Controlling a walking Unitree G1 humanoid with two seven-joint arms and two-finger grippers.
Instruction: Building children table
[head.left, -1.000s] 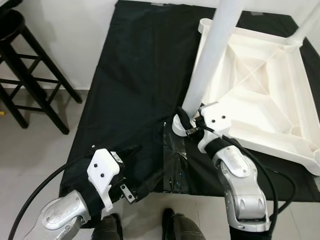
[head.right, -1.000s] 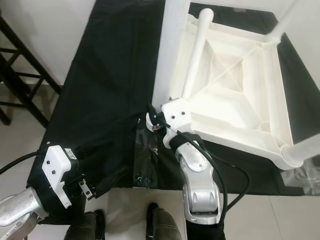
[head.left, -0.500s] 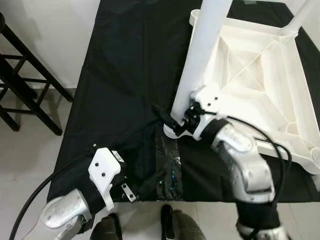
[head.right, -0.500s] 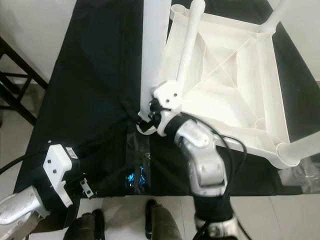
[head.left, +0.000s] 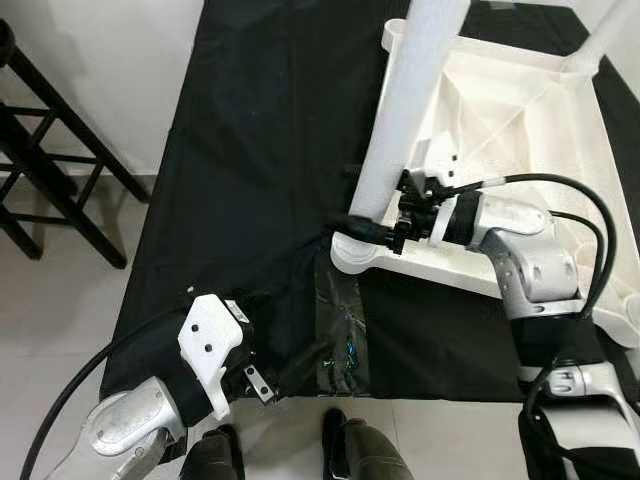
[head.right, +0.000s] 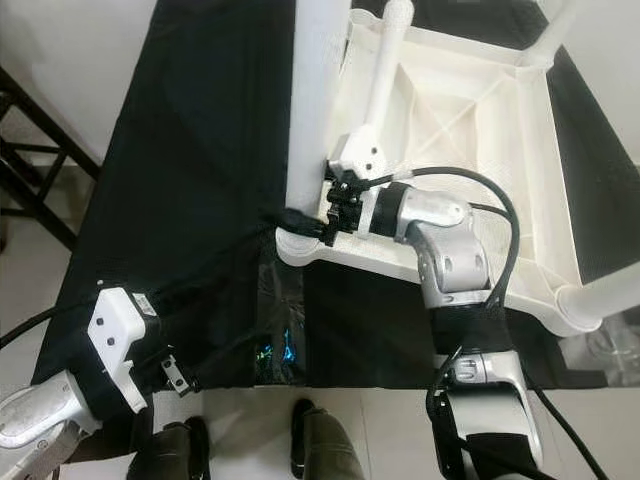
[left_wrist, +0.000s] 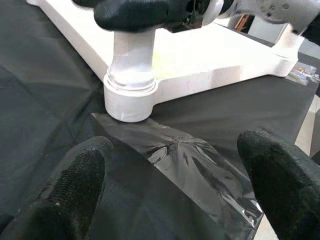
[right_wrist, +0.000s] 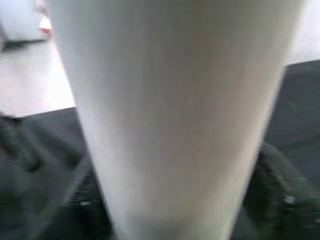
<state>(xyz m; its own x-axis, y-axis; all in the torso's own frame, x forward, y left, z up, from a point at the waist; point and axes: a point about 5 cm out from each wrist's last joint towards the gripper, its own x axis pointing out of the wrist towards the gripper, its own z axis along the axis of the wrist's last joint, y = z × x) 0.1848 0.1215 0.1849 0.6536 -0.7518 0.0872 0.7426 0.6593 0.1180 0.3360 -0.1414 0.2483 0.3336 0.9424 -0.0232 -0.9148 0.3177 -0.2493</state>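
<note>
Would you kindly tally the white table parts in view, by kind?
Legs: 4
Tabletop: 1
Total: 5

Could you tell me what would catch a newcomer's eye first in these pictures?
The upturned white table on the black cloth, with the right gripper clasping the leg standing in its near corner socket. The left gripper hovers open, low, over a strip of clear tape.

2 head eyes looked steeply down at shared black cloth (head.left: 250, 150). Left wrist camera sat low, facing leg socket (left_wrist: 131, 95). Right wrist camera pressed close against white leg (right_wrist: 175, 115).
</note>
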